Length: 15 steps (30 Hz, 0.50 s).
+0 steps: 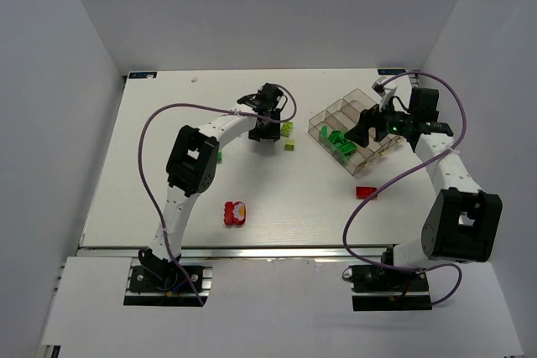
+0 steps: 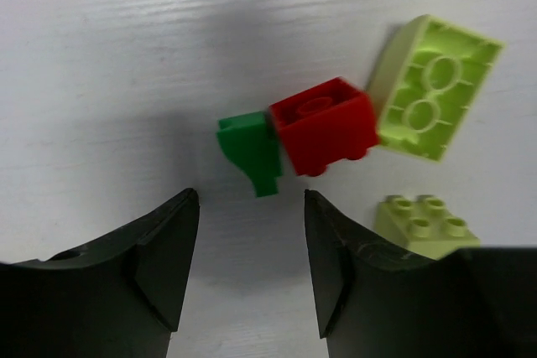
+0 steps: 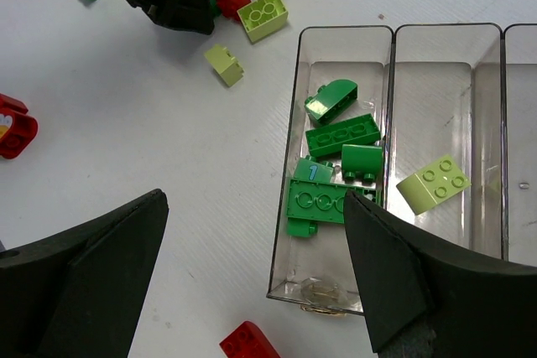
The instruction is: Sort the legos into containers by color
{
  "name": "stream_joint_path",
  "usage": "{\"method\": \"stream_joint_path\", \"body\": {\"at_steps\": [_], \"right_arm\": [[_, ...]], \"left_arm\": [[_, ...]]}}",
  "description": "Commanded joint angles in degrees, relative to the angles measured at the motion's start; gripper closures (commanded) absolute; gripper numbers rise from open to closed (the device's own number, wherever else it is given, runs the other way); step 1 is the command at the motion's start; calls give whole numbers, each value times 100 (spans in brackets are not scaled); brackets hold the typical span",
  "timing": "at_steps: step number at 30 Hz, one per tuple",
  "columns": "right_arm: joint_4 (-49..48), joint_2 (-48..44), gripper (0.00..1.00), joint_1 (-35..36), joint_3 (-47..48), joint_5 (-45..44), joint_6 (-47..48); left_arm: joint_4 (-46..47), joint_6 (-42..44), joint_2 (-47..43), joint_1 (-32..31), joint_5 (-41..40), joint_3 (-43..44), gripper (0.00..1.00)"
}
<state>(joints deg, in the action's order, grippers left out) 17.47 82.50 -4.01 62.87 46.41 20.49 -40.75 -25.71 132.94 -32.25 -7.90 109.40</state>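
My left gripper (image 2: 250, 197) is open and empty, hovering just short of a small dark green brick (image 2: 252, 150) that touches a red brick (image 2: 325, 126). An upturned pale yellow-green brick (image 2: 435, 87) and a smaller one (image 2: 424, 224) lie to their right. In the top view the left gripper (image 1: 267, 127) is left of the clear tray (image 1: 323, 119). My right gripper (image 3: 254, 199) is open and empty above the tray's near end (image 3: 344, 29). Several green bricks (image 3: 340, 136) lie in one compartment. A pale yellow-green brick (image 3: 434, 184) lies in the one beside it.
A red brick (image 1: 366, 193) lies near the tray's front corner, also in the right wrist view (image 3: 249, 343). A red and white cluster (image 1: 235, 213) sits mid-table near the front. A green and pale stacked piece (image 1: 218, 155) lies by the left arm. Grey walls surround the table.
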Motion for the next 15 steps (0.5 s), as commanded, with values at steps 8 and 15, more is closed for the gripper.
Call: {"method": "stream_joint_path", "body": {"at_steps": [8,15], "right_arm": [[-262,-67,11,-12,-82,26,-124],[-262,-58,11,-12,-91,34,-124]], "left_arm": [[-363,-250,258,-71,-598,599,42],[-346,-346,408,-80,-774,670,48]]}}
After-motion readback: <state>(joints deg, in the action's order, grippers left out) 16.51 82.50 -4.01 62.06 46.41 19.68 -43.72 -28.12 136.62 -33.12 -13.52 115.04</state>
